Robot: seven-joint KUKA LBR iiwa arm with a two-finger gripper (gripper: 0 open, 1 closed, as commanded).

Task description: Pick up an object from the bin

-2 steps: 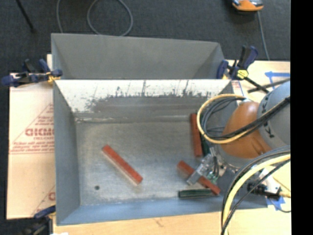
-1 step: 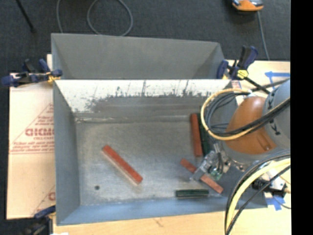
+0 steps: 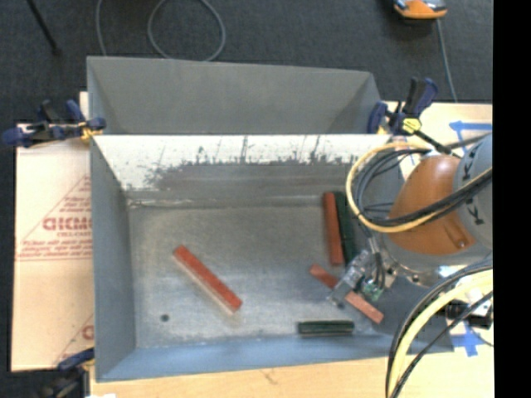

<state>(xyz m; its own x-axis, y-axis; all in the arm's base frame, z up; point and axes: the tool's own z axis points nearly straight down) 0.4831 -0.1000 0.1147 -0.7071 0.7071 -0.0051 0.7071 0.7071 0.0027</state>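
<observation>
My gripper (image 3: 357, 280) is low in the bin's right front part, close to the right wall. Right beneath it lies a short salmon-red bar (image 3: 366, 308), slanting toward the front right corner. A small red piece (image 3: 323, 274) sticks out just left of the gripper. Behind the gripper a long red-brown bar (image 3: 333, 229) lies along the right wall, and a dark green bar (image 3: 348, 237) lies beside it, partly hidden by cables. A dark green flat bar (image 3: 325, 328) rests by the front wall, left of and in front of the gripper.
A long red bar (image 3: 207, 279) lies slanted on the bin floor left of centre, well away from the gripper. The arm's orange cover and looping cables hang over the bin's right rim.
</observation>
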